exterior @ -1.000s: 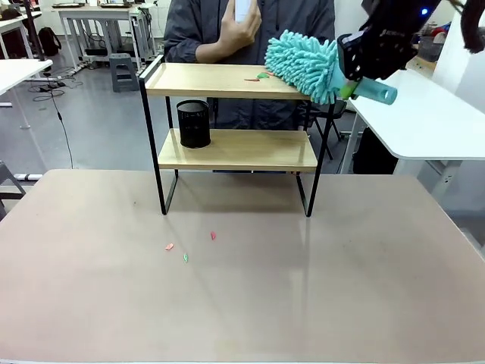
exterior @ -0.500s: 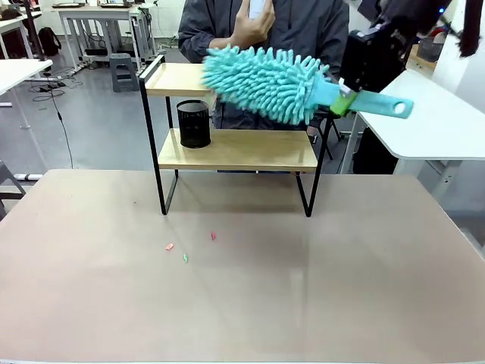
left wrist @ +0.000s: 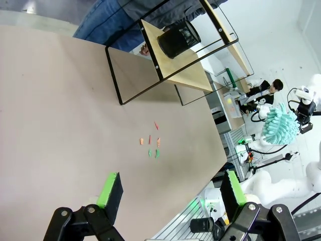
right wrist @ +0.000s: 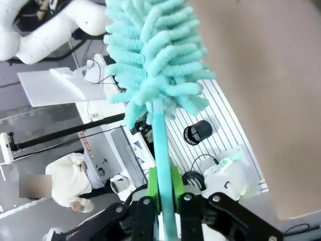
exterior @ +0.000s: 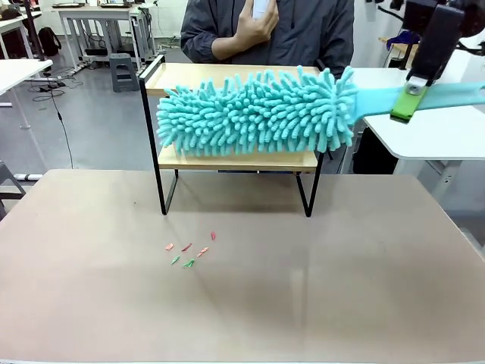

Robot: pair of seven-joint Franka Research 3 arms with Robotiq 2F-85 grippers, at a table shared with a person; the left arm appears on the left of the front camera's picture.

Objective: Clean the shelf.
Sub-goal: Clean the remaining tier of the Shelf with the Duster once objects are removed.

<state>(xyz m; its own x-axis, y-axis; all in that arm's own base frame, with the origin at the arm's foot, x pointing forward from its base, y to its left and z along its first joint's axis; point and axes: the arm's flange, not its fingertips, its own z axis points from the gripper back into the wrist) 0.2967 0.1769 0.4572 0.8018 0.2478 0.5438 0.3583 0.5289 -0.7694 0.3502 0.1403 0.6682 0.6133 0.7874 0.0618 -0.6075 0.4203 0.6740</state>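
The shelf (exterior: pixel 189 73) stands at the far middle of the brown table, a two-tier rack with light boards and a black frame. A fluffy teal duster (exterior: pixel 258 114) hangs level in front of it, hiding most of both boards. My right gripper (exterior: pixel 410 97) at the upper right is shut on the duster's handle; in the right wrist view the handle (right wrist: pixel 161 150) runs between the green pads (right wrist: pixel 152 188). Small red and green scraps (exterior: pixel 188 254) lie on the table before the shelf. My left gripper (left wrist: pixel 171 191) hangs open above the table, the shelf (left wrist: pixel 175 65) far ahead of it.
A person (exterior: pixel 303 30) stands behind the shelf holding a white object (exterior: pixel 260 7) near the chest. A black mesh cup (left wrist: pixel 178 37) sits on the shelf's lower board. A white side table (exterior: pixel 447 129) is at the right. The brown table (exterior: pixel 341 288) has open room in front.
The duster swept leftward off the top board and now hangs in front of the shelf. My right gripper moved right. More scraps lie on the table.
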